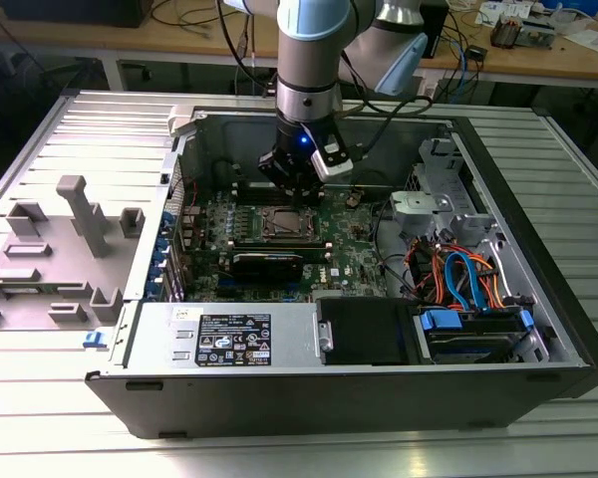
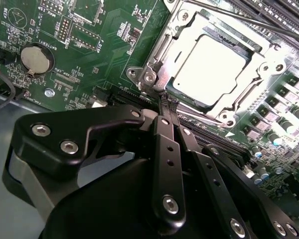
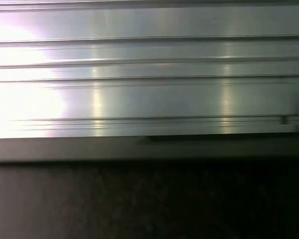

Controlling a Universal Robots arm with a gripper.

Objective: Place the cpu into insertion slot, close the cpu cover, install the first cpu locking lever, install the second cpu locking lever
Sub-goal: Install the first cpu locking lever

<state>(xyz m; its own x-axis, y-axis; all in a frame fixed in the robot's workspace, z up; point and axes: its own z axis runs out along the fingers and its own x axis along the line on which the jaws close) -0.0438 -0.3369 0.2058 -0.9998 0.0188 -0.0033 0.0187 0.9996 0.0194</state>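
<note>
Cpu (image 2: 209, 67) is seen seated in the insertion slot (image 2: 187, 97) with the cpu cover (image 2: 249, 97) lowered over it. Fingers (image 2: 165, 107) are pressed together, empty, at the slot's corner; the levers' state cannot be judged.

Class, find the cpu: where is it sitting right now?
In the second wrist view, the cpu lies in the insertion slot, framed by the cpu cover, just beyond the gripper.
</note>
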